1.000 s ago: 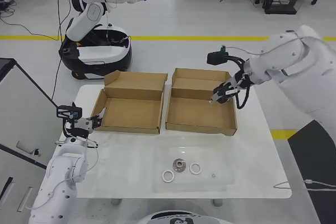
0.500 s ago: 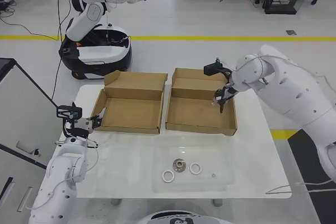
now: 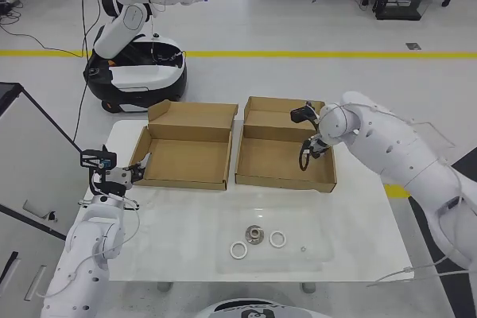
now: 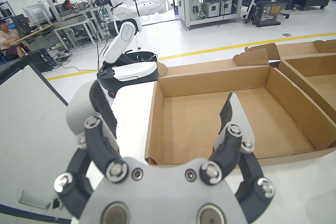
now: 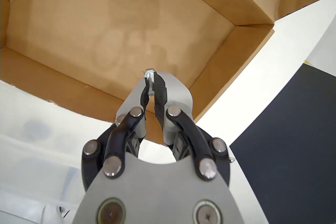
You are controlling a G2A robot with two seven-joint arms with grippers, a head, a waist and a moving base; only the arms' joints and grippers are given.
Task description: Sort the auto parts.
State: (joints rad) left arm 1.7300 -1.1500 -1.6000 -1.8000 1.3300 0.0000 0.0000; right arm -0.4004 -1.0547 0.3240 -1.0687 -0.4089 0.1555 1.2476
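Silver and threaded, with a hex head at its tip, the bolt (image 5: pixel 149 82) is pinched between the nearly closed black pads (image 5: pixel 159 96) of the right gripper (image 5: pixel 152 87), which hangs above the floor of the right box (image 3: pixel 254 165), toward its right wall. The left gripper (image 4: pixel 162 93) stands wide with nothing in it, just beside the left box (image 3: pixel 183 159). In front of the boxes, on the white table (image 3: pixel 175 230), a grey metal hub (image 3: pixel 254 235) lies between two white rings of about the same size.

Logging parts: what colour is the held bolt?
Shiny silver bolt, best in the right wrist view.
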